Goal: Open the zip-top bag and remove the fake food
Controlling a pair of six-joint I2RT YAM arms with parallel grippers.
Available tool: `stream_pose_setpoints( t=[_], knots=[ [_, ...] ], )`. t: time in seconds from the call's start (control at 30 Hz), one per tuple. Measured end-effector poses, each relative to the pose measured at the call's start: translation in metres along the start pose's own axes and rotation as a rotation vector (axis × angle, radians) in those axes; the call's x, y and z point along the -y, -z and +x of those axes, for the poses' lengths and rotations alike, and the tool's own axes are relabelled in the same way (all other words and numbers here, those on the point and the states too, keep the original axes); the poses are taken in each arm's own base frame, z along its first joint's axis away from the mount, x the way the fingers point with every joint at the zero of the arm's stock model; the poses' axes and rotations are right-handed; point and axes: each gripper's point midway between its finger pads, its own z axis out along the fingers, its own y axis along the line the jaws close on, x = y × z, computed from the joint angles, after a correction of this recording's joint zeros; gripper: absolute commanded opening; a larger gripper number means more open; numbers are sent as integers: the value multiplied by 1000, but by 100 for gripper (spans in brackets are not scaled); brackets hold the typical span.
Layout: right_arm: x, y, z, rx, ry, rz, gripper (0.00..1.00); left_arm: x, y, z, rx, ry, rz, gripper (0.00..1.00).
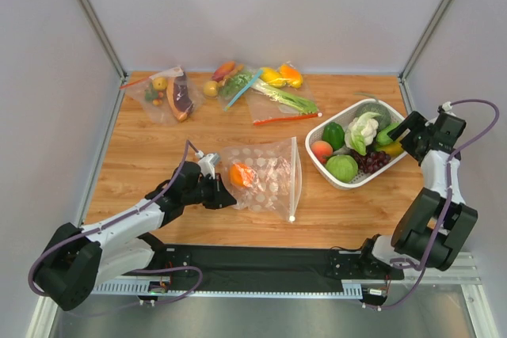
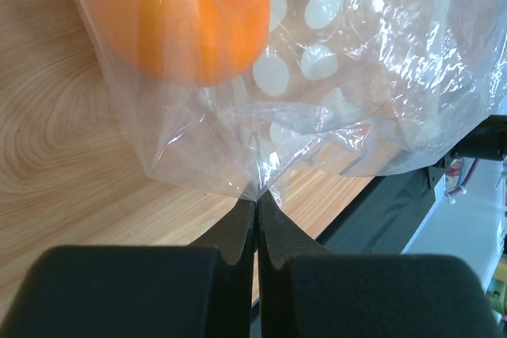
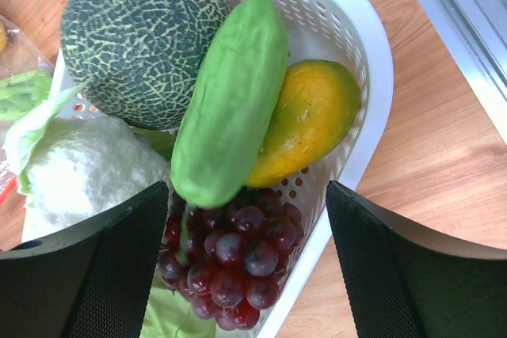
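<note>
The dotted zip-top bag (image 1: 265,176) lies mid-table, its whitish zip strip (image 1: 295,180) along its right edge. A round orange (image 1: 242,174) is still inside it, at the upper left of the left wrist view (image 2: 182,13). My left gripper (image 1: 224,195) is shut on the bag's near left corner, the plastic pinched between its fingertips (image 2: 257,199). My right gripper (image 1: 396,134) hangs open over the white basket (image 1: 348,185). The elongated green piece (image 3: 230,100) rests free on the basket's fruit between those fingers. The white cauliflower (image 1: 363,131) lies in the basket too.
The basket (image 3: 372,61) also holds a netted melon (image 3: 142,37), purple grapes (image 3: 230,267), a yellow-green mango (image 3: 309,120), a peach (image 1: 322,150) and a green fruit (image 1: 342,168). Other filled bags (image 1: 166,94) (image 1: 277,96) line the back of the table.
</note>
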Motion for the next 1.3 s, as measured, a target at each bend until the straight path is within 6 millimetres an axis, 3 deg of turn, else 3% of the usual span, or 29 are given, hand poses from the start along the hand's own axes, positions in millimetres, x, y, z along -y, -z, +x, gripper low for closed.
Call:
stream_pose_setpoints(
  t=[0.1,0.2,0.33,0.43,0.6,0.73,0.87,1.0,1.3],
  knots=[
    [-8,14,-9,44,14,-15,82,1,1,-1,6,-4,4,0],
    [-23,42,-27,135,40,-47,82,3,3,-2,9,-9,6,0],
    [-54,94,-49,289,100,-123,80,2,4,-1,7,-12,5,0],
    [-90,124,-46,346,166,-225,79,1,4,1,1,-13,0,0],
    [-154,145,4,262,312,-407,76,-1,5,3,-8,-15,-6,0],
    [-179,142,60,129,408,-486,72,-1,5,3,-8,-15,-6,0],
    [-178,134,119,-5,488,-488,71,-2,4,4,-13,-12,-9,0],
    [-170,130,165,-98,569,-466,71,-4,2,6,-23,-7,-16,0],
    [-158,119,220,-215,651,-460,70,-4,-1,6,-27,-6,-13,0]
  ],
)
